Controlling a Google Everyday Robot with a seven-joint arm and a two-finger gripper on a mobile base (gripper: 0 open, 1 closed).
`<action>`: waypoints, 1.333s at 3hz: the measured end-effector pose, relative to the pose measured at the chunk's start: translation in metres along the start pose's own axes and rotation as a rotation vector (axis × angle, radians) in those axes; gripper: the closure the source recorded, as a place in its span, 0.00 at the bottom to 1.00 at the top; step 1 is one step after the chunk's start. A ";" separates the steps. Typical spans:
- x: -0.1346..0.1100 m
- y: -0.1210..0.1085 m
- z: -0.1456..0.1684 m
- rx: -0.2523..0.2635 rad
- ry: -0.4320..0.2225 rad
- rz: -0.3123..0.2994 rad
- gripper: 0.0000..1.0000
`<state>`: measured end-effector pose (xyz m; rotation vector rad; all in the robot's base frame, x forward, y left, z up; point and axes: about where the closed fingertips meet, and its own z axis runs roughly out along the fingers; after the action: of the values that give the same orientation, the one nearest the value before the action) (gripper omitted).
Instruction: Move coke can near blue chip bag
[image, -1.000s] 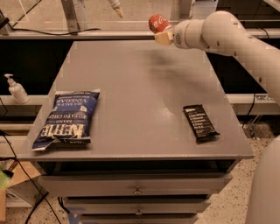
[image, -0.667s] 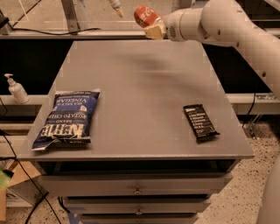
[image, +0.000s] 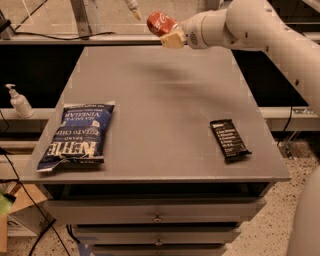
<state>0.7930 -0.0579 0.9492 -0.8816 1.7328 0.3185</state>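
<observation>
Above table (image: 165, 115), coke can (image: 159, 22) in pincer (image: 170, 34)

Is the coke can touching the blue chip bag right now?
Apart. The camera view shows the gripper holding the coke can aloft at the far end of the table; the blue chip bag lies at its near left.

the arm (image: 260, 30) is glossy off-white, built of smooth rounded shells that swell from a narrow wrist into a fat curved link. a few small dark dots mark its lower side. the gripper (image: 167, 31), above the desk's (image: 160, 115) far edge, has stubby tan fingers (image: 175, 40).
</observation>
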 end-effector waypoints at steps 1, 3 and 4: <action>0.007 0.025 -0.004 -0.066 0.018 -0.022 1.00; 0.018 0.114 -0.018 -0.288 -0.012 -0.046 1.00; 0.028 0.162 -0.022 -0.436 -0.019 -0.024 1.00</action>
<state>0.6614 0.0289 0.8970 -1.2043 1.6605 0.7043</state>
